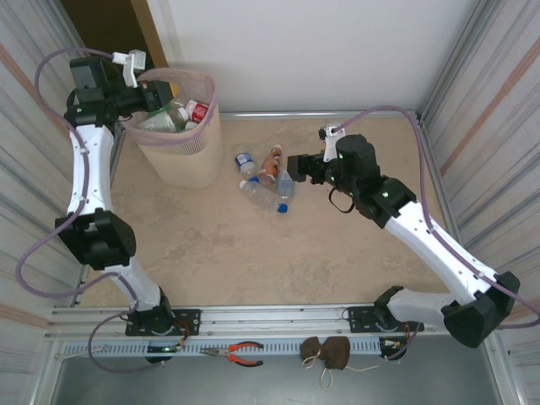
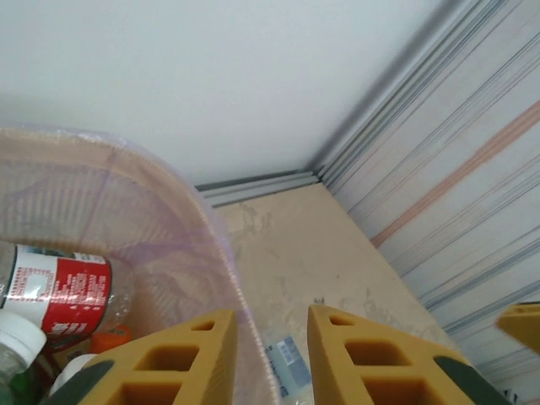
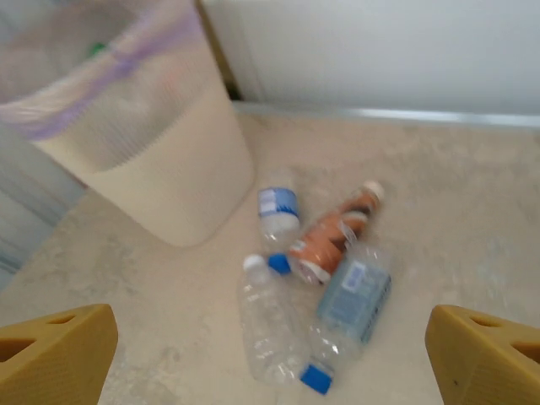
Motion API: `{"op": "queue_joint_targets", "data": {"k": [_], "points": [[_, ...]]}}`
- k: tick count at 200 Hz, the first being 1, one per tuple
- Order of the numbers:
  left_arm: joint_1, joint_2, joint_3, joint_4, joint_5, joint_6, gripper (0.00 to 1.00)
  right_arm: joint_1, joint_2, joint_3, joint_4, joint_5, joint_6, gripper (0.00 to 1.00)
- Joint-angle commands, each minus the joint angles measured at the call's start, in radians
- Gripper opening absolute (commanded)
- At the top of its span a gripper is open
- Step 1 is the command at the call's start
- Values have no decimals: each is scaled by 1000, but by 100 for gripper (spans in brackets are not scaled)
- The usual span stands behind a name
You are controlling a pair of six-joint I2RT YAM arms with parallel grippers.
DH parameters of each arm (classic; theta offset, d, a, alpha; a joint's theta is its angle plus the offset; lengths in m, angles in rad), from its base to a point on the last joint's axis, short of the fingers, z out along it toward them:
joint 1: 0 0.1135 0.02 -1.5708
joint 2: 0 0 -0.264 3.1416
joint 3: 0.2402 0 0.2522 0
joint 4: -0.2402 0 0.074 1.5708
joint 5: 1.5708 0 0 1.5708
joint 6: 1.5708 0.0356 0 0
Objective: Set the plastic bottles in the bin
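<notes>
While the right tool (image 3: 270,337) hangs above the heap: jaws wide, nothing held; its fingers sit at the lower corners of the right wrist view.
Directly under it: clear bottle (image 3: 270,329), lying flat, touching a blue-labelled bottle (image 3: 350,304) on its right.
Next out: orange bottle (image 3: 333,240) and small blue-banded bottle (image 3: 277,211), middle of frame; all four close-packed on the table (image 3: 472,219).
Risk, grasp: closing on one would likely shove its neighbours, and the round bodies could roll. Two may be caught at once, or the thin clear plastic may squirt free.
Bin (image 3: 160,160): upper left, just beside the heap; pink bag (image 3: 110,67) folded over the rim.
Bin contents: red-labelled bottle (image 2: 72,291) and others lie near the rim in the top view.
Risk, drop: judged nearly full; a bottle let go there may bounce or slide back out.
Left tool (image 2: 270,316): jaws narrow, at the bin's rim, upper left of the top view; whether they pinch the bag cannot be told.
Risk, arms: the left tool sits where the right must deliver; a clash there could tip the bin.
</notes>
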Motion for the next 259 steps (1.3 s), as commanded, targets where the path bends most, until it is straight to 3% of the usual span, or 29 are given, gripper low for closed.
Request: {"op": "queue_joint_targets", "data": {"k": [1,33,67,99,151,185,259], "points": [[5,-85,-87,127,38,-94,29,-16,61,24,-87,-7,139,89],[0,-189,-241,224,43,-152,30,-20,174,36,-100,-73,119,82],[-31,-288,-366,232,28,-147,30,-16,319,109,-157,-226,-17,83],[-65,-360,-460,226,17,-134,31,7,475,227,-246,-264,-128,83],[-90,-431,-526,215,6,-137,32,45,718,433,-344,-260,-214,82],[-108,-454,-540,216,4,-132,32,87,861,575,-441,-172,-271,82],[-113,-466,-541,208,5,-131,32,154,1021,711,-521,-82,-277,82]]}}
